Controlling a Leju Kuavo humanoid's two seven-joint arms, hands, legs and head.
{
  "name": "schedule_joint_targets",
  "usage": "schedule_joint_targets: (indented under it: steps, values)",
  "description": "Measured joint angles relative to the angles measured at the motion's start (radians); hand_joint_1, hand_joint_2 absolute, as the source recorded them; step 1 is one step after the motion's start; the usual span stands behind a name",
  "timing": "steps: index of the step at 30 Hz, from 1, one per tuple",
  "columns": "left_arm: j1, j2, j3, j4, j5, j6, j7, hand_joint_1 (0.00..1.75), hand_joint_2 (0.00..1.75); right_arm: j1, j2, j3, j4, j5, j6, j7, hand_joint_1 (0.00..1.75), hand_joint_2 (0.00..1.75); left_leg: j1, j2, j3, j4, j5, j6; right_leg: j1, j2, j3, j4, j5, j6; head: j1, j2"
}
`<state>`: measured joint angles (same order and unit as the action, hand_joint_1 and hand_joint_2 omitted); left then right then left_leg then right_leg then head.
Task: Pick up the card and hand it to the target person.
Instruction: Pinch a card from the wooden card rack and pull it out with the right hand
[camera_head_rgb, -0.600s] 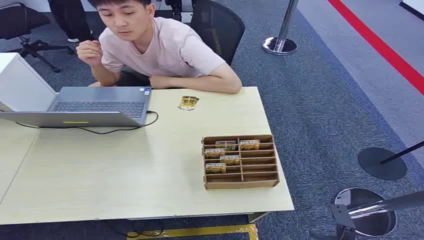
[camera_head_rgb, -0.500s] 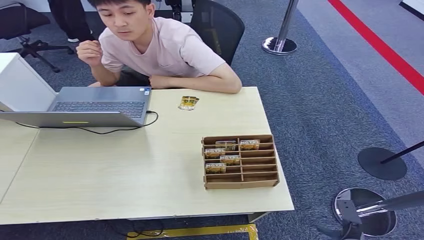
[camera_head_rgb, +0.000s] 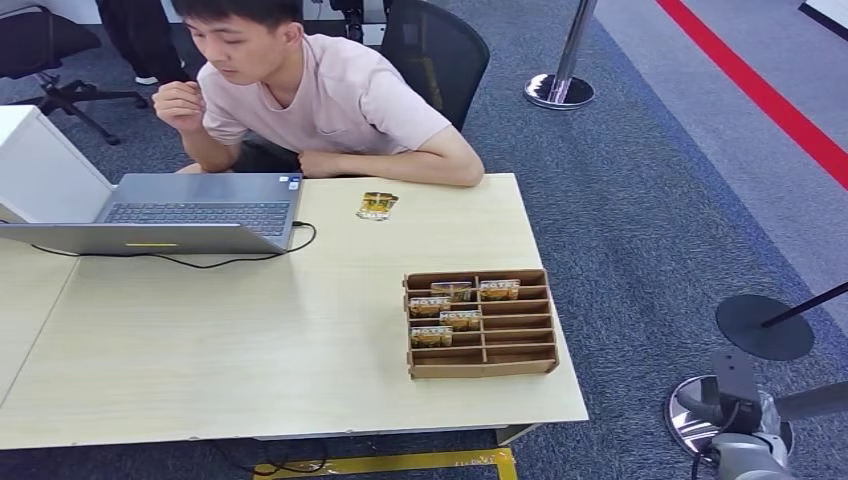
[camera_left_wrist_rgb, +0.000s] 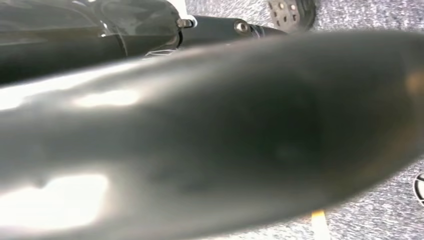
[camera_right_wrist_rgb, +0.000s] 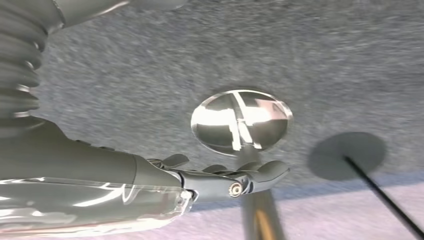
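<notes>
A yellow card (camera_head_rgb: 377, 205) lies flat on the far side of the table (camera_head_rgb: 250, 340), just in front of the seated person's (camera_head_rgb: 330, 95) forearm. Several more cards (camera_head_rgb: 431, 307) stand in the left slots of a brown wooden rack (camera_head_rgb: 520, 345) near the table's right edge. My right hand (camera_head_rgb: 735, 415) hangs low beside the table's right front corner, over the carpet. In the right wrist view this hand (camera_right_wrist_rgb: 225, 180) has its fingers stretched out and holds nothing.
An open laptop (camera_head_rgb: 195, 210) with a black cable sits at the table's far left, beside a white box (camera_head_rgb: 40, 165). Stanchion bases (camera_head_rgb: 765, 327) stand on the carpet to the right; a chrome one (camera_right_wrist_rgb: 241, 121) lies under my right hand. An office chair (camera_head_rgb: 440, 50) is behind the person.
My right hand has risen further into the head view at the lower right and turned. The person's head has tipped slightly to the left. The cards have not moved.
</notes>
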<state>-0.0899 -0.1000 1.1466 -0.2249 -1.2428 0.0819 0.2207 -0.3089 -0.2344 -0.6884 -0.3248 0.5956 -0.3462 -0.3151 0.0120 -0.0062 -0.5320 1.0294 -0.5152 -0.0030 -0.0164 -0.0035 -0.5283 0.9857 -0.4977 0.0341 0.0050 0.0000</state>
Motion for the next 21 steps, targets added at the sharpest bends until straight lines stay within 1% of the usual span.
schedule_joint_targets:
  steps: [4, 7, 16, 21]
  values:
    - [-0.002, -0.001, 0.015, 0.002, 0.000, 0.002, 0.006, 0.00, 0.00, -0.018, -0.001, 0.013, -0.033, 0.013, 0.012, -0.029, 0.00, 1.75, 0.000, 0.000, 0.000, 0.000, 0.000, 0.000, 0.000, 0.000, 0.000, 0.000, 0.000, 0.000, 0.000, 0.000]
    - [-0.005, -0.001, 0.021, 0.005, 0.000, 0.002, 0.009, 0.00, 0.00, -0.024, 0.003, 0.043, -0.076, 0.025, 0.030, -0.035, 0.00, 1.75, 0.000, 0.000, 0.000, 0.000, 0.000, 0.000, 0.000, 0.000, 0.000, 0.000, 0.000, 0.000, 0.000, 0.000]
    - [-0.006, -0.001, 0.029, 0.006, 0.003, 0.002, 0.008, 0.00, 0.00, 0.007, 0.032, 0.181, -0.291, 0.034, 0.079, 0.029, 0.00, 1.75, 0.000, 0.000, 0.000, 0.000, 0.000, 0.000, 0.000, 0.000, 0.000, 0.000, 0.000, 0.000, 0.000, 0.000]
    - [-0.006, -0.001, 0.032, 0.006, 0.003, 0.002, 0.008, 0.00, 0.00, 0.019, 0.044, 0.211, -0.352, 0.033, 0.082, 0.034, 0.00, 1.75, 0.000, 0.000, 0.000, 0.000, 0.000, 0.000, 0.000, 0.000, 0.000, 0.000, 0.000, 0.000, 0.000, 0.000]
